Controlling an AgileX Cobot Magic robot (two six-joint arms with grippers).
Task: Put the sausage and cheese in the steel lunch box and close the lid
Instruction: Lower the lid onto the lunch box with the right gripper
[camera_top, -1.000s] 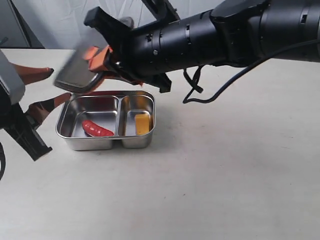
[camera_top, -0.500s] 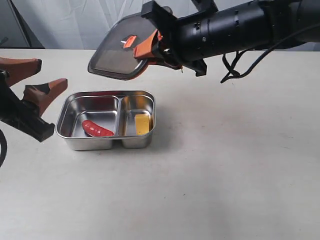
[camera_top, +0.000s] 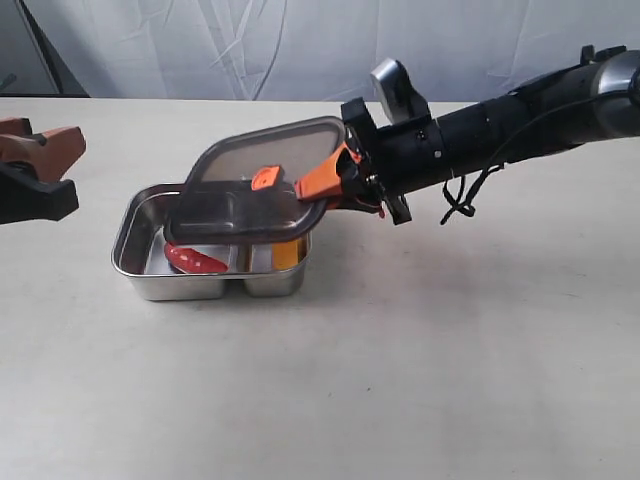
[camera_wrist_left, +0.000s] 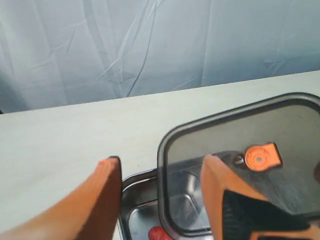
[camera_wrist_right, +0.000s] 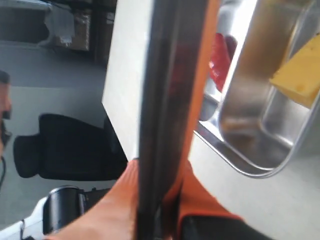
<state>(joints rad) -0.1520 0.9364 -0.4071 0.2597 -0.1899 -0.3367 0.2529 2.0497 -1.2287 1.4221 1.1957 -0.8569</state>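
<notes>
Sausage (camera_top: 195, 260) lies in the larger, left compartment of the steel lunch box (camera_top: 190, 288), its long axis running slantwise from the back left toward the divider at the front. Only its front part shows in the exterior view, since the lid (camera_top: 250, 190) covers the rest. The cheese (camera_top: 288, 253) sits in the smaller right compartment, and just its lower end shows under the lid; the right wrist view shows it as a yellow block (camera_wrist_right: 300, 75) resting against the compartment floor.

The lid hangs above the box at a tilt, with its long axis roughly in line with the long axis of the box. Its right end is raised and its left near corner dips low over the sausage compartment. Whether that corner touches the steel cannot be told. The orange valve tab (camera_top: 264, 178) faces up. The box itself stands flat on the pale table (camera_top: 420, 380), long side running left to right in the exterior view.

The right hand (camera_top: 325, 182) is clamped on the raised right end of the lid, with one orange finger above and one below. In the right wrist view the lid appears edge-on (camera_wrist_right: 165, 100) between those fingers.

The left hand (camera_wrist_left: 161, 162) has its fingers (camera_wrist_left: 107, 200) about half open and grips nothing. In the exterior view it sits at the left edge, apart from the box, and its own camera looks between the fingers at the lid's corner and the box rim.
</notes>
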